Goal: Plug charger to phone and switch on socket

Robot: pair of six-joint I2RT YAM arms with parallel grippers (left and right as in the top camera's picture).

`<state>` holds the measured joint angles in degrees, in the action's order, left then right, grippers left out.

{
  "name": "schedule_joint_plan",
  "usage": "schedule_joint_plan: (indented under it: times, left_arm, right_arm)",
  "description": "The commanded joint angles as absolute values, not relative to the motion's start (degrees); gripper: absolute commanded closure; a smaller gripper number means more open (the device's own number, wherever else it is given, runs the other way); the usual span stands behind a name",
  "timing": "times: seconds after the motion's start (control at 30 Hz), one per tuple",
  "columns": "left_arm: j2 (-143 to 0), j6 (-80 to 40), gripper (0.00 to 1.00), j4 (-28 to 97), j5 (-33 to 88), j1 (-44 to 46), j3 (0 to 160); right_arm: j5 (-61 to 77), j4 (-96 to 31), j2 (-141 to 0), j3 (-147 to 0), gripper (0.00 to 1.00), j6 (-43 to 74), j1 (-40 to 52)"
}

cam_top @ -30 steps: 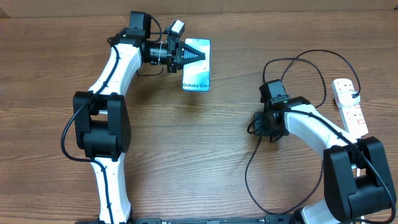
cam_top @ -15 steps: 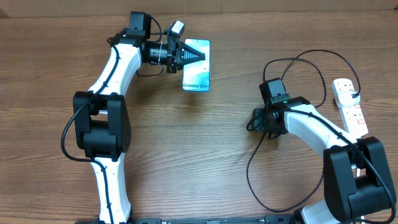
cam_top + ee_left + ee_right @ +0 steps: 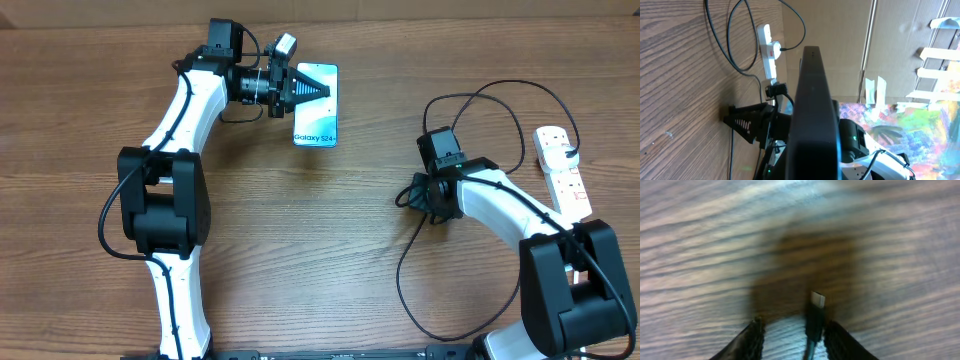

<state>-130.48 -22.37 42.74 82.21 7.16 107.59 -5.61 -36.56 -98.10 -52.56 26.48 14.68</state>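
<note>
The phone (image 3: 318,115) with its lit cyan screen is at the back of the table. My left gripper (image 3: 306,90) is shut on its far half. In the left wrist view the phone (image 3: 810,100) is a dark slab seen edge-on. The charger, a thin black cable (image 3: 398,278), loops across the right side of the table. My right gripper (image 3: 408,195) is closing on the charger's plug (image 3: 816,305), whose metal tip sticks out beside the right finger, just above the wood (image 3: 796,330). The white socket (image 3: 562,170) with red switches lies at the far right and also shows in the left wrist view (image 3: 767,47).
The wooden table (image 3: 300,250) bears all of this. Cable loops lie between my right arm and the socket. My right gripper shows in the left wrist view (image 3: 747,122), low over the table. Cardboard and clutter stand beyond the table's far edge.
My right gripper has opened a little around the plug and is now closing again. The left arm and the phone have not moved.
</note>
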Motion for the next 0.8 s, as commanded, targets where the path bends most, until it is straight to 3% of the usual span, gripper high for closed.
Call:
schedule_joint_plan:
  times: [0.0, 0.47, 0.77]
  left_arm:
    - [-129.5, -22.7, 0.96, 42.9, 83.9, 7.7, 108.2]
    - [-129.5, -22.7, 0.96, 43.1, 83.9, 7.9, 108.2]
    - [-129.5, -22.7, 0.96, 43.2, 83.9, 7.9, 108.2]
  right_arm:
    - [-7.3, -36.3, -98.1, -51.3, 0.63, 30.1, 14.4]
    - [-7.2, -35.9, -98.1, -51.0, 0.82, 31.7, 11.9]
    - [-5.7, -37.3, -98.1, -50.9, 0.84, 31.2, 11.9]
